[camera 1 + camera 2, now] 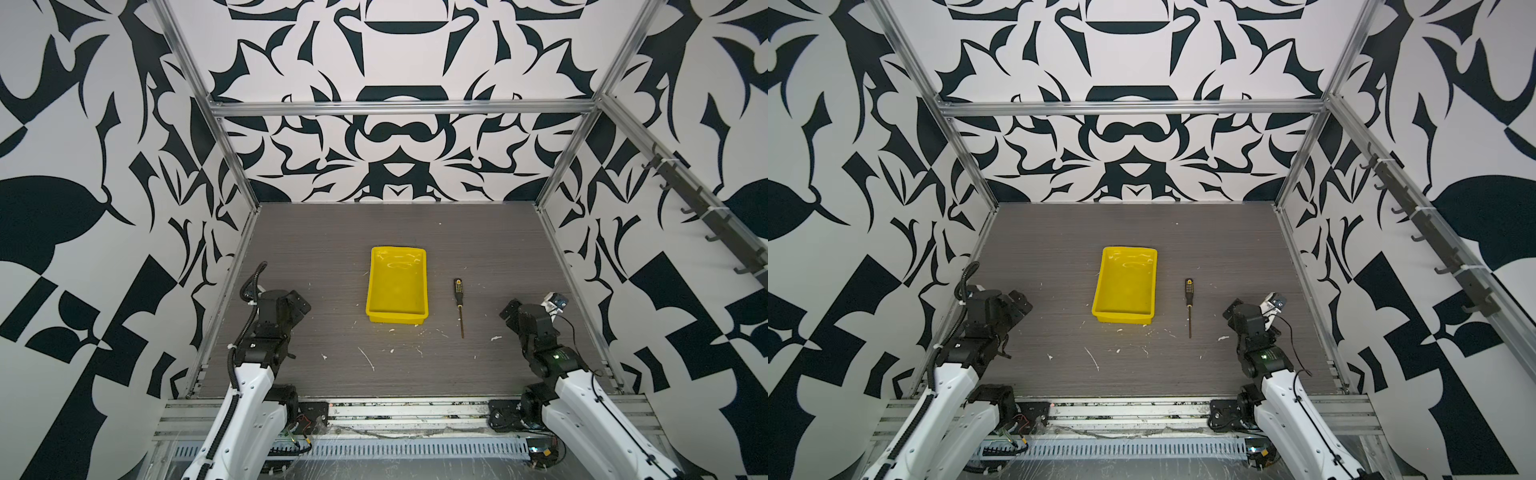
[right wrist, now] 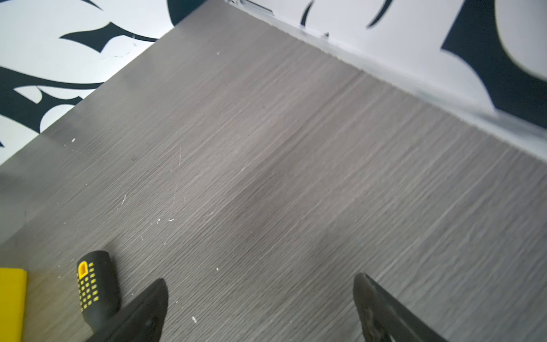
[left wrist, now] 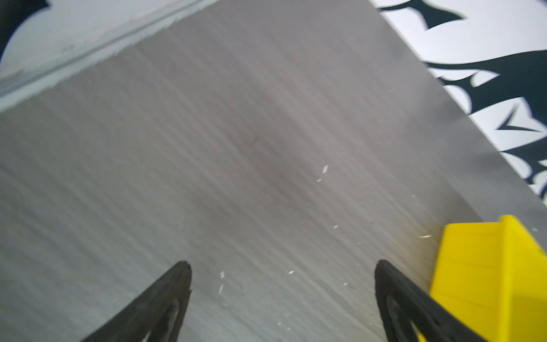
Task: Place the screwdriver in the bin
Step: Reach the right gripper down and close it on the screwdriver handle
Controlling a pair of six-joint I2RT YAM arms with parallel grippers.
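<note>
Grey wood-grain surface (image 1: 332, 249) spans our view, white flecks scattered near front. Yellow bin (image 1: 397, 285) sits at centre, nothing inside. Screwdriver (image 1: 459, 306) lies flat just right of bin, apart from it, handle toward back wall. Our left end effector (image 3: 282, 296) hangs beside bin corner, jaws wide, holding nothing. Our right end effector (image 2: 260, 308) hangs near screwdriver handle, jaws fully spread, holding nothing.

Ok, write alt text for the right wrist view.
The open right gripper hangs over the grey table, holding nothing. The screwdriver, its black handle dotted yellow, lies just outside one finger, with a corner of the yellow bin beyond.
</note>
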